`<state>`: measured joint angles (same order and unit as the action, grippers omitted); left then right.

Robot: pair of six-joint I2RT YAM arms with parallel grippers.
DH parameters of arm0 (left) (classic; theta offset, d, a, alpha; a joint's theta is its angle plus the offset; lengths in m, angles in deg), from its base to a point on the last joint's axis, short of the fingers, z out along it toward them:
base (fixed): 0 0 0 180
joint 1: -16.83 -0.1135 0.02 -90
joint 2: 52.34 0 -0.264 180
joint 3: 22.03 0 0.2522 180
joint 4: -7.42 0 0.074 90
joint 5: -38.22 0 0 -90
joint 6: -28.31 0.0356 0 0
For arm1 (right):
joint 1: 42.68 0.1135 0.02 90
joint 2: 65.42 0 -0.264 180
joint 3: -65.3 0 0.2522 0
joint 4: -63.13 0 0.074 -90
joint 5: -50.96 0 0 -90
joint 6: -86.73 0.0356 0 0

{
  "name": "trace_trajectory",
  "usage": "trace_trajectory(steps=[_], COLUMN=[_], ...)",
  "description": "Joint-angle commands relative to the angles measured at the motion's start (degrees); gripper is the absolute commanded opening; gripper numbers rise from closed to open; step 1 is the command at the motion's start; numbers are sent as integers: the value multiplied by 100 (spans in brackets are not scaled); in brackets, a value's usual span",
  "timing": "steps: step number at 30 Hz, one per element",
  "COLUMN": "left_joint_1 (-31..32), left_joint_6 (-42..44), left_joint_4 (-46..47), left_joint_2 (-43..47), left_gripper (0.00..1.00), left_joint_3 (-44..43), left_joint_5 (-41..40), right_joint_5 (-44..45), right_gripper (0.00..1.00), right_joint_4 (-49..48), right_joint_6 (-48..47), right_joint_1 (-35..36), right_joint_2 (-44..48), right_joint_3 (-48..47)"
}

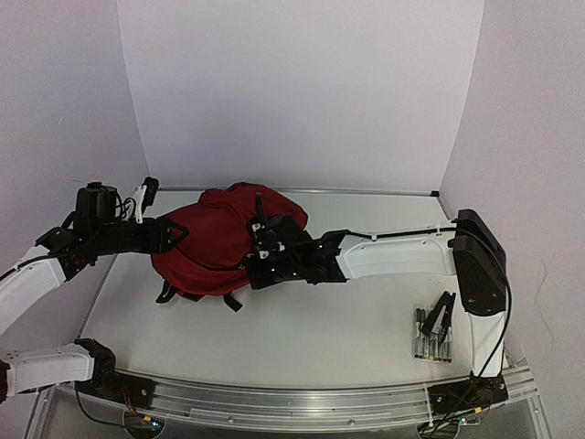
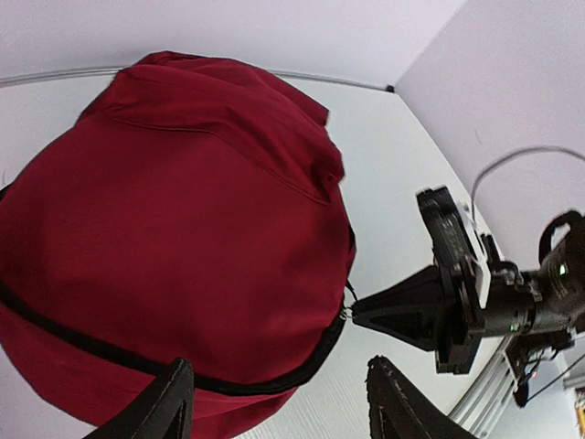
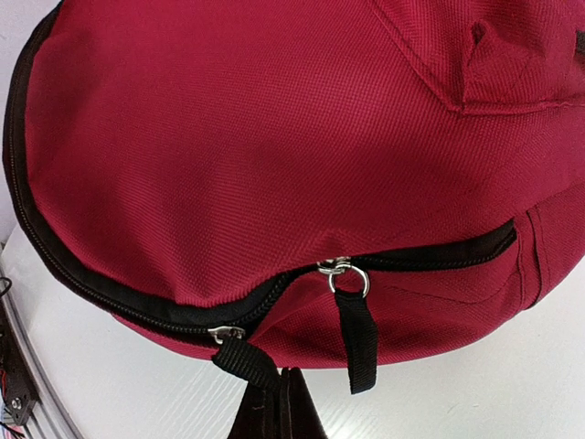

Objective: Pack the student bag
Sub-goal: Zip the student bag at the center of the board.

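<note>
Right gripper (image 3: pixel 283 389) pinches the black fabric zip pull (image 3: pixel 245 358) — dark-red fabric backpack (image 3: pixel 274 137) directly ahead, zip running crosswise; left gripper (image 2: pixel 279 370) spread wide.

Row of markers (image 1: pixel 431 340) (perhaps pens) on white table (image 1: pixel 302 338)

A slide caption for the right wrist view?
Right gripper pinching a zip pull on the red bag.

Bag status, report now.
Left tool open beside bag. Right tool shut on zip pull. Markers on table, apart from bag.
</note>
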<state>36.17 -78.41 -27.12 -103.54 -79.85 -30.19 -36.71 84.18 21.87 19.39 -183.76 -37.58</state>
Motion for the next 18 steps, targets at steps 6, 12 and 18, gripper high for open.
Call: trace_trajectory(steps=[6,12,18], left_joint_1=[1551,2384,3032], left_joint_6=[1208,1576,2083], left_joint_4=[337,842,1083], left_joint_2=[-973,-1559,-2047], left_gripper=[61,67,69], left_joint_3=[-252,-173,-118], left_joint_5=[-1052,-1788,-2932], right_joint_5=[139,187,210], right_gripper=[0,0,0], right_joint_4=[-152,-158,-199], right_joint_6=[187,240,344], right_joint_1=[5,6,3], right_joint_2=[133,172,247], right_joint_3=[-115,-75,-12])
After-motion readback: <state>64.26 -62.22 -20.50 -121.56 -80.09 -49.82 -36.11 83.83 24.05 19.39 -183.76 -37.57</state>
